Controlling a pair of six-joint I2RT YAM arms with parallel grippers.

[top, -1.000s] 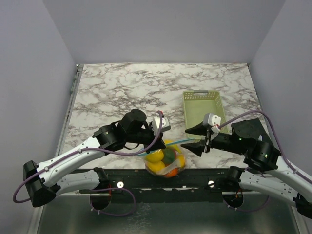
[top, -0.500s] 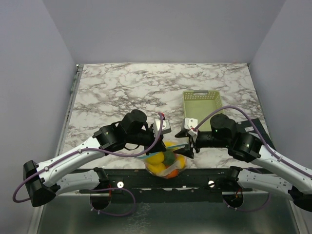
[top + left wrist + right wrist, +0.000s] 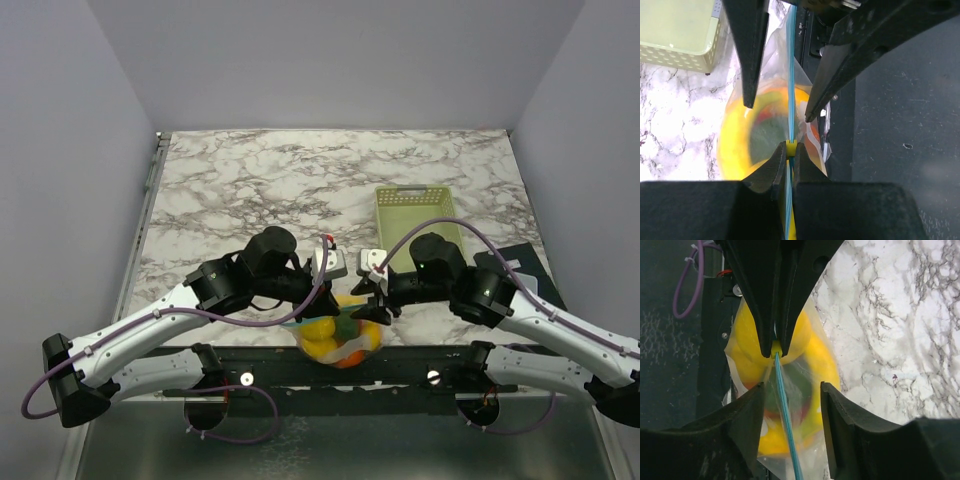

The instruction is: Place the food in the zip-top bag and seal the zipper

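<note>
The left gripper (image 3: 790,152) pinches the zipper (image 3: 791,75) tight. The right gripper (image 3: 792,387) straddles it, fingers apart, holding nothing.

right gripper (image 3: 792,390): black fingers spread, straddling the narrow light blue zipper strip (image 3: 784,400) of the clear crinkly plastic bag (image 3: 805,365). Gap on both sides, no contact visible. left gripper (image 3: 775,351) faces it from the scene's left, black jaws pinched together on the same strip. The strip runs straight between the two. In the bag: yellow plastic toy fruits (image 3: 747,347), plus blurred red and dark green pieces. White-grey marble tabletop (image 3: 890,315) on the far side, dark base plate (image 3: 670,365) with a purple cable (image 3: 687,287) near.
</note>
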